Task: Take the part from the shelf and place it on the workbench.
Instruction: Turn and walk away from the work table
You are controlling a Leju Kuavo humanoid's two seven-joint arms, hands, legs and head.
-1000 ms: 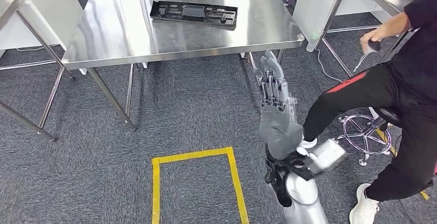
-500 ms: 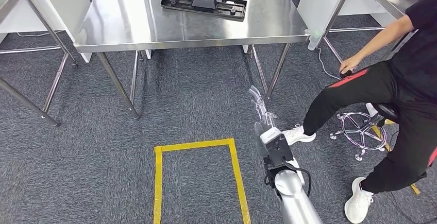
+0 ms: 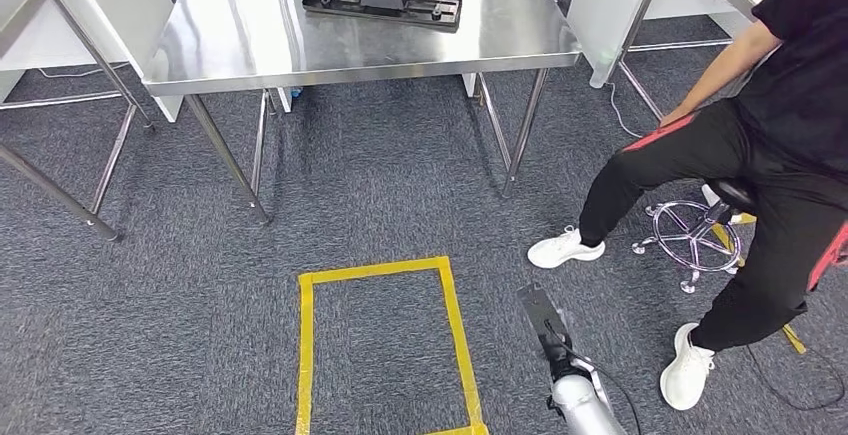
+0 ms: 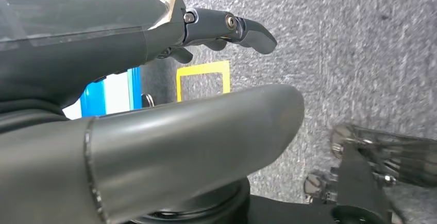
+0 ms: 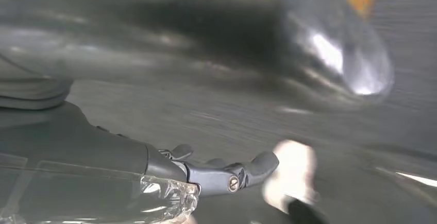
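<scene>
Black plastic part (image 3: 382,2) lies flat on the stainless workbench (image 3: 250,50), toward its far side, well apart from both hands; nothing touches it; judged from this, the placing step looks done, and what remains seems no more than standing clear.

Right hand (image 5: 221,171) hangs over blurred carpet; fingers (image 5: 260,163) loosely extended, apart, nothing between them; the right forearm shows low in the head view beside the yellow tape rectangle (image 3: 380,345).

Left hand (image 4: 227,28) likewise released; thumb and fingers spread, grasping nothing; grey carpet (image 4: 335,54) beyond the fingertips, tape rectangle just past them.

Seated person (image 3: 760,155) on a stool (image 3: 700,235), off to the right arm's side, well apart from the workbench part.
</scene>
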